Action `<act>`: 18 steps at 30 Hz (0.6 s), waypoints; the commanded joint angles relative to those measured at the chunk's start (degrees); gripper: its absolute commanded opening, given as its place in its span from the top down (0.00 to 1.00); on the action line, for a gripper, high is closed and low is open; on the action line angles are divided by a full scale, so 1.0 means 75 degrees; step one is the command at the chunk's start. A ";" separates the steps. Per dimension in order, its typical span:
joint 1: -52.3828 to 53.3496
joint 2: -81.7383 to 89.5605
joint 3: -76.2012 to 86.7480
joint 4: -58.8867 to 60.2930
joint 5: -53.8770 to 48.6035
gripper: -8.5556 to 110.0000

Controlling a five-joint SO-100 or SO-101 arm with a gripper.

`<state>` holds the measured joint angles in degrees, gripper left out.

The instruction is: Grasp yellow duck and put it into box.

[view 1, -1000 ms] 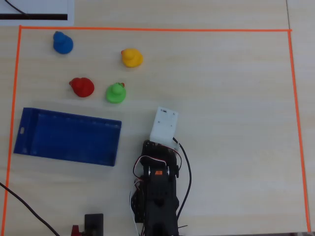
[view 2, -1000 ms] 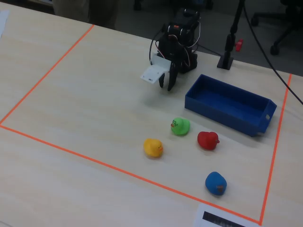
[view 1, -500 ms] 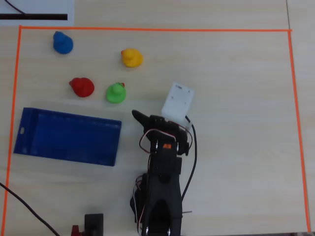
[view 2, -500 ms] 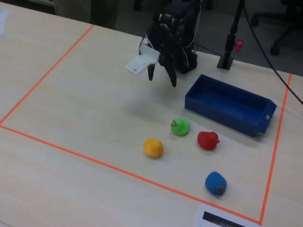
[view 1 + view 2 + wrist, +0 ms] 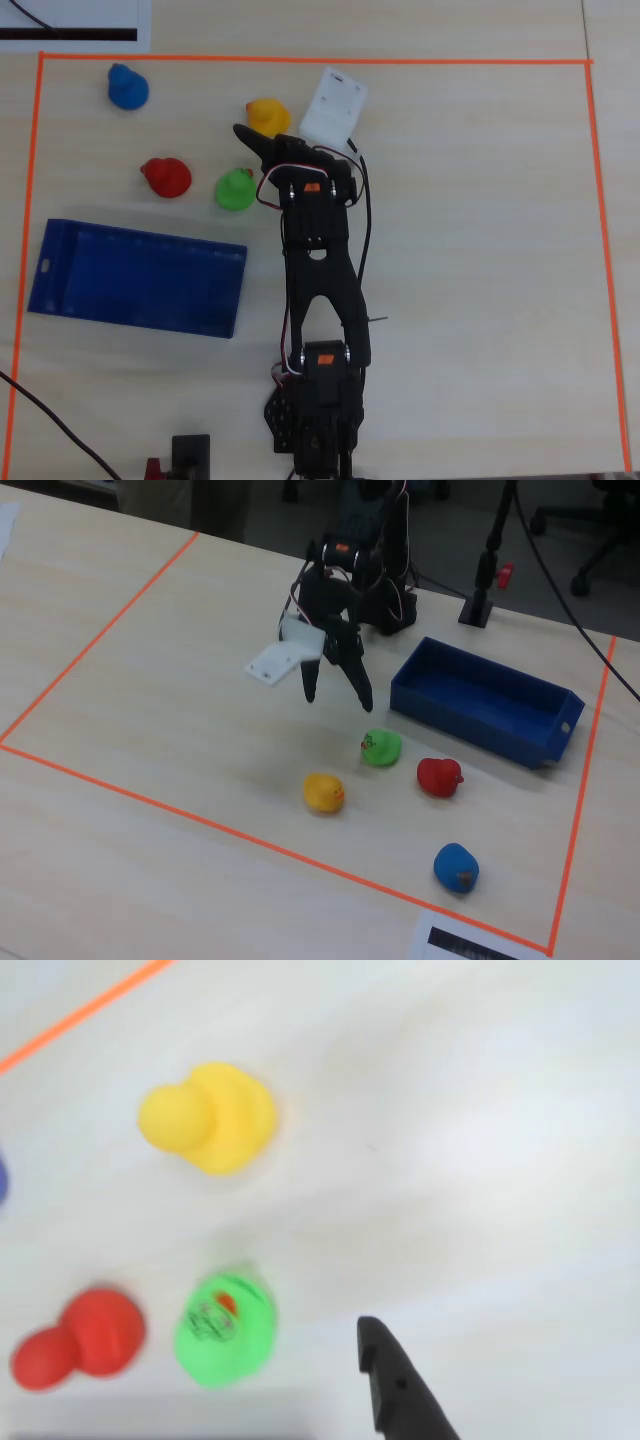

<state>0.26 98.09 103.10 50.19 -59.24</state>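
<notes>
In the overhead view, the yellow duck point(image 5: 266, 116) sits on the table point(image 5: 480, 200) near the top, partly hidden by the black gripper point(image 5: 268, 138), which is empty with its fingers spread. The blue box point(image 5: 135, 278) lies well apart at the lower left.

In the wrist view, the yellow duck point(image 5: 208, 1117) is at the upper left, above the green duck point(image 5: 225, 1328) and the red duck point(image 5: 80, 1340).

In the fixed view, the gripper point(image 5: 335, 692) hangs in the air above the green duck point(image 5: 381, 747). The yellow duck point(image 5: 323, 792) sits nearer the camera, to the left.
</notes>
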 commanded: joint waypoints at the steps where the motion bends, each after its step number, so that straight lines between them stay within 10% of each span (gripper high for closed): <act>1: -0.0176 -0.0844 -0.1242 -0.0457 0.0105 0.48; 18: -0.0094 -0.2250 -0.1430 -0.2227 -0.1148 0.49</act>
<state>-0.44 80.24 92.46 37.09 -65.92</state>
